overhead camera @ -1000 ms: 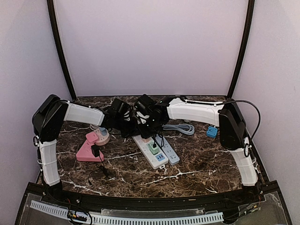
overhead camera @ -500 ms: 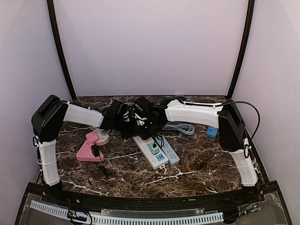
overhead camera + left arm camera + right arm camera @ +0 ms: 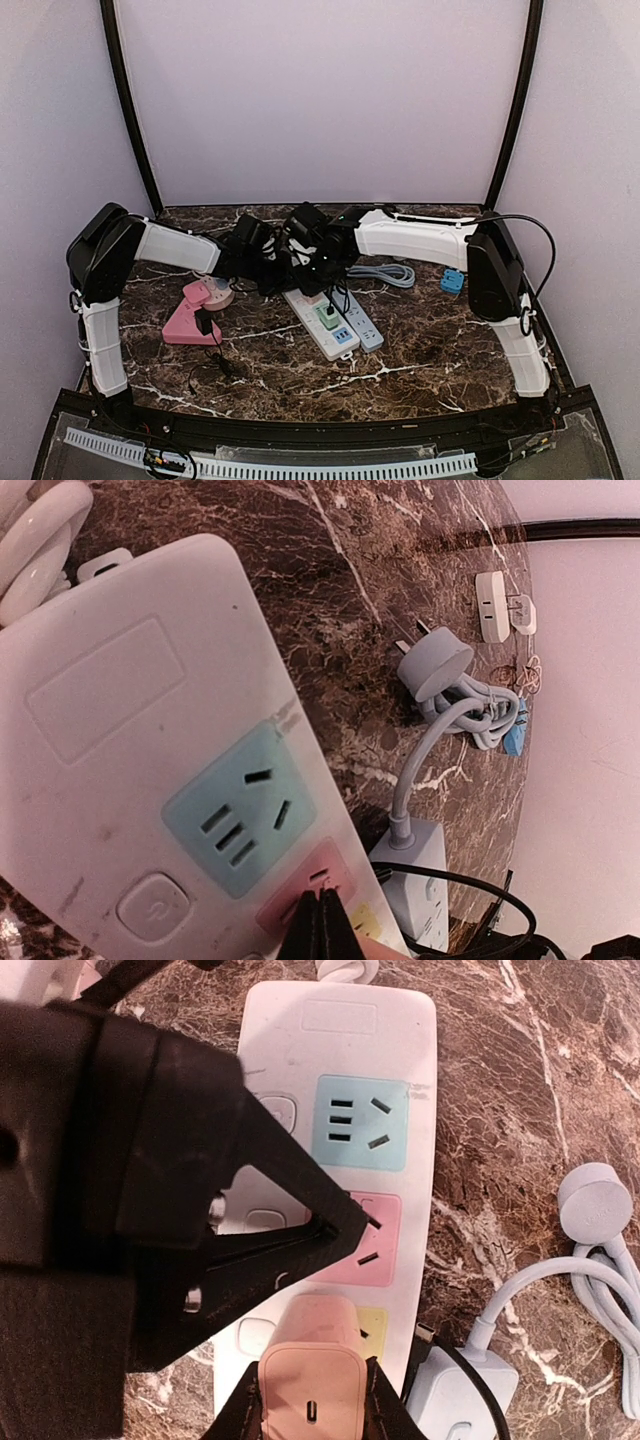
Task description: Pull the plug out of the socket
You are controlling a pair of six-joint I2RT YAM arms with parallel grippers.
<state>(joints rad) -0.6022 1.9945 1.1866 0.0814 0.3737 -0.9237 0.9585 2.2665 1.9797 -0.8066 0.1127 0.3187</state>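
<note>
Right gripper (image 3: 312, 1422): jaws part-closed, one finger on each side of the peach-pink plastic charger plug (image 3: 310, 1365), clamping it. The plug sits over the yellow outlet of the long white plastic power strip (image 3: 345, 1050). Cannot tell whether its pins are fully seated or partly out.

Left gripper (image 3: 322, 927): fingers pressed fully together, holding nothing. Its tip bears down on the strip's pink outlet panel, just beside the plug.

Reads as the pull step: strip pinned, plug gripped. The next move calls for a straight lift along the pins, with the left tip kept down so the strip doesn't rise with it.

Surface: dark brown marble-patterned tabletop (image 3: 560, 1070) with white veins. A grey round plug on coiled cable (image 3: 593, 1200) lies near the strip.

Room: plain pale lilac walls (image 3: 320, 100), black corner poles (image 3: 130, 120).
</note>
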